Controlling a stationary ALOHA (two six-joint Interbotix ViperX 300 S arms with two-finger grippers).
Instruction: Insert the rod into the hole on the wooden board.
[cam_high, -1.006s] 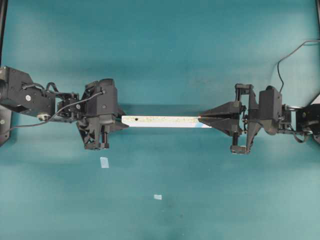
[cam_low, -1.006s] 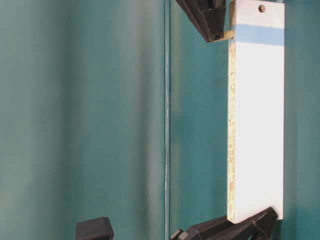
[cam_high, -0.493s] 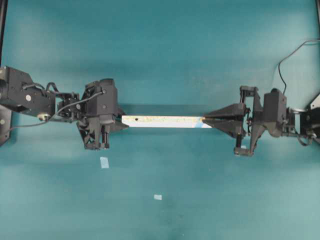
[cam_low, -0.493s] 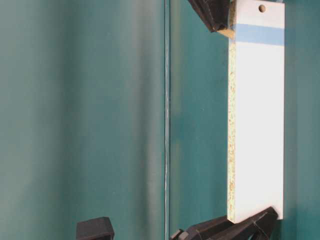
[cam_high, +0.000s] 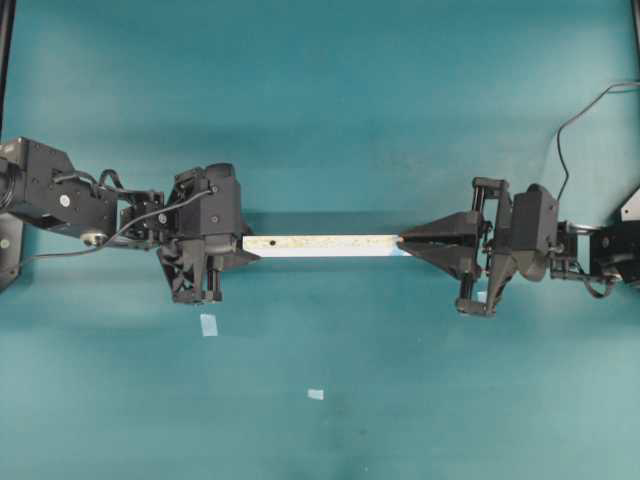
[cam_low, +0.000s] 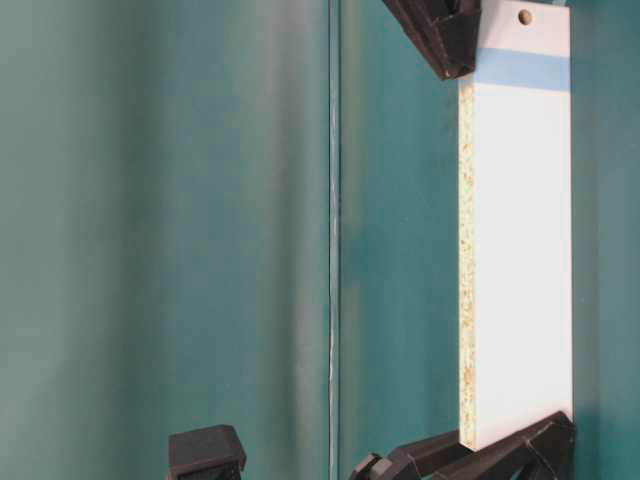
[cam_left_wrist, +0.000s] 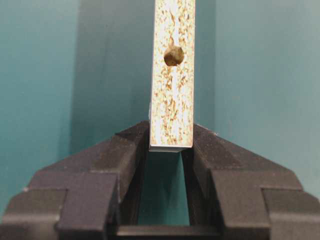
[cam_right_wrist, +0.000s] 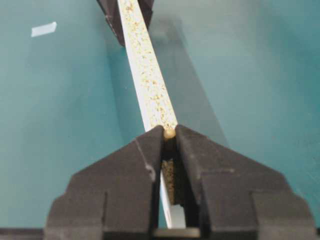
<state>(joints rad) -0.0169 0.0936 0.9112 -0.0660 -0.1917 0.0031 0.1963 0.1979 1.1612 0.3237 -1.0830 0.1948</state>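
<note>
Between pincers, unlabelled wooden board (cam_high: 320, 245) hangs gripped.

Teal tabletop (cam_high: 330, 90) filling the overhead view edge to edge, evenly lit, soft shadows across the middle. Two pale-blue markers (cam_high: 208, 324) at lower left, black cable (cam_high: 580, 110) curling at upper right. Thin vertical seam (cam_low: 332, 240) in the table-level view.

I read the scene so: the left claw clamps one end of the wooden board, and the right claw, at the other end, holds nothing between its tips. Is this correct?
Not quite. The left claw does clamp one end of the wooden board, but the right claw is not empty: the right wrist view shows the small rod pinched between its tips, right above the board's speckled edge.
</note>
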